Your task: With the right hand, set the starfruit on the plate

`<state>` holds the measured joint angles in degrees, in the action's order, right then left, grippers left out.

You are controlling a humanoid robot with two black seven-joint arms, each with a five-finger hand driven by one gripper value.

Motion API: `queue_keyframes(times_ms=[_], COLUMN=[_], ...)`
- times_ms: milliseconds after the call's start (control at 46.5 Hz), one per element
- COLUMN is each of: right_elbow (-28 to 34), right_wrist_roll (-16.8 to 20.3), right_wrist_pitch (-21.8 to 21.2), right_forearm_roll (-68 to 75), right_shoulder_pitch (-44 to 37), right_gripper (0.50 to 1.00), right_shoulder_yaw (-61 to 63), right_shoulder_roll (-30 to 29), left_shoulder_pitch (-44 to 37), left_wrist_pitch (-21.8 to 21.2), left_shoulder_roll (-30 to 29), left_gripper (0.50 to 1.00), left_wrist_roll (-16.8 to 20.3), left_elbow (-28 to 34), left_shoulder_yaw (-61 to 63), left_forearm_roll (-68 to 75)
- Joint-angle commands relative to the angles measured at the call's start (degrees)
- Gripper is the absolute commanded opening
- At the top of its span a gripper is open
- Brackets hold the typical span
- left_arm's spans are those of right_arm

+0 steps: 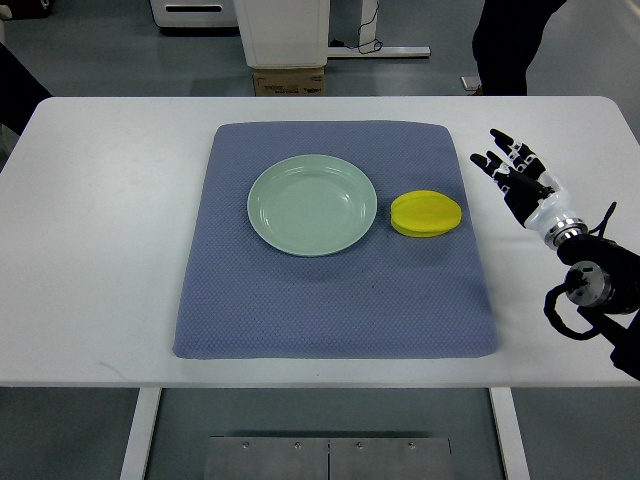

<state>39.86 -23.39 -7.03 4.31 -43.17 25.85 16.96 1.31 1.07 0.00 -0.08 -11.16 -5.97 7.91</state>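
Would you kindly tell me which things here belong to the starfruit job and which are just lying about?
Belong to the job:
- starfruit
- plate
- right hand, open, holding nothing

Just lying about:
- blue mat
- cardboard box on the floor
- a person beyond the table

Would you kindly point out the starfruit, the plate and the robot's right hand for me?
starfruit (427, 214), top view, middle of its yellow top.
plate (262, 190), top view, left part of its pale green rim.
right hand (518, 172), top view, middle of the open hand.
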Motion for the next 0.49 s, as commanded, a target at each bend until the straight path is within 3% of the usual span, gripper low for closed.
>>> queue_keyframes(times_ms=[0,473], right_elbow=[-0.57,-9.36], right_wrist_roll=[-0.08,0.01], right_wrist_pitch=[0.0,0.71], right_forearm_roll=[0.0,0.09], right_shoulder_pitch=[-0.34,-2.97], right_gripper=[1.0,1.0], right_shoulder_yaw=[0.07,0.78], right_shoulder_roll=[-0.26,-4.74], left_shoulder_pitch=[0.0,0.0], left_wrist_pitch=[-0.02,-0.02], left_shoulder_roll=[0.0,0.0], left_gripper=[1.0,1.0], left_wrist_roll=[-0.01,-0.01], left_elbow=[0.0,0.0], left_shoulder_yaw=[0.0,0.0], left_forearm_roll=[0.0,0.0])
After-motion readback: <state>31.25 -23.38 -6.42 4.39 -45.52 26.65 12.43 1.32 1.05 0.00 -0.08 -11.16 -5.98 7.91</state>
